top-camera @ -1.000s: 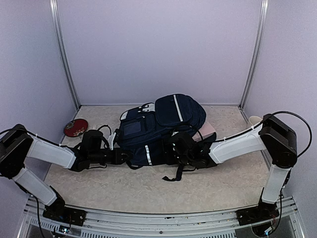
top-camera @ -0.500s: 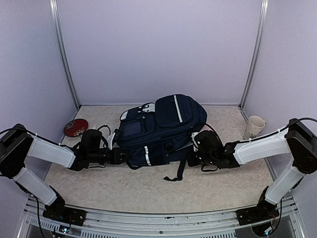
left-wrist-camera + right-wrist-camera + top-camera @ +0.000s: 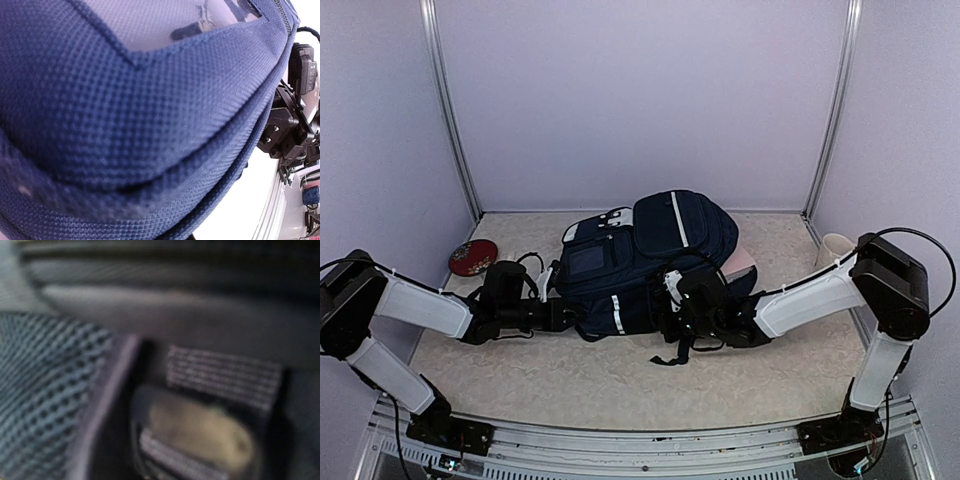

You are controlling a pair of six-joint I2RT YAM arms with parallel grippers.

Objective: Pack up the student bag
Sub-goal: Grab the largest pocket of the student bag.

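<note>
On the bench (image 3: 520, 385), the student bag (image 3: 660, 245) lies flat between both arms. The left gripper (image 3: 570, 317) is closed at its left edge. Whether the right gripper (image 3: 668, 308), among the straps (image 3: 676, 348), is open or closed cannot be told. It should take fabric by the opening, not loose webbing.

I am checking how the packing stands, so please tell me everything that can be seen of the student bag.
The student bag is a large dark navy backpack of woven fabric, with a thin white stripe on its bulging front, white patches near the top and black straps trailing off its near edge. It lies front up on the table, towards the back. The left tool meets its near left edge, the right tool its near right side.
</note>
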